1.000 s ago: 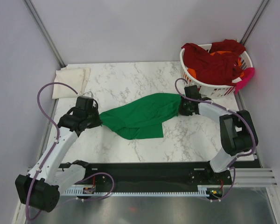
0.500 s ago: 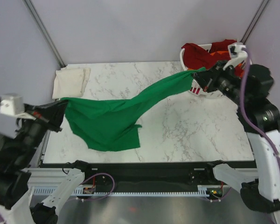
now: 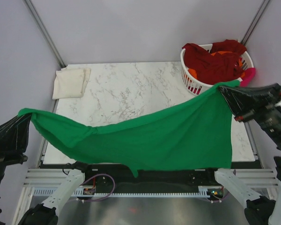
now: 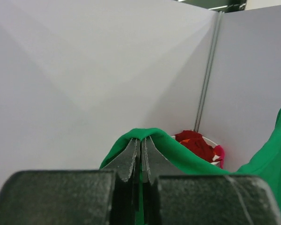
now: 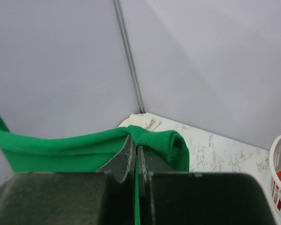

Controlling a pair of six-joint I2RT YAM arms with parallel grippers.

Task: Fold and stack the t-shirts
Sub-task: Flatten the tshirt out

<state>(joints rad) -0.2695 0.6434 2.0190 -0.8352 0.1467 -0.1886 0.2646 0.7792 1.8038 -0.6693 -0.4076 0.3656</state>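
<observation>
A bright green t-shirt (image 3: 154, 140) hangs stretched in the air between my two grippers, high above the marble table (image 3: 131, 84). My left gripper (image 3: 25, 123) is shut on its left corner, and cloth drapes over the closed tips (image 4: 141, 140). At the right, my right gripper (image 3: 225, 93) is shut on the other corner, where a rolled hem (image 5: 178, 145) bunches at the tips (image 5: 135, 140). The shirt's lower edge sags over the table's near edge. A folded cream t-shirt (image 3: 71, 82) lies at the far left corner. Dark red t-shirts (image 3: 215, 63) and some orange cloth (image 3: 220, 54) fill the basket.
The white slatted laundry basket (image 3: 196, 86) stands at the far right corner, with a pink piece (image 3: 248, 77) hanging over its rim. Grey walls with metal posts close in the back and sides. The hanging shirt hides the table's near half.
Both arms have risen and swung apart, lifting the green shirt off the table and spreading it wide in the air. Both grips have held.
</observation>
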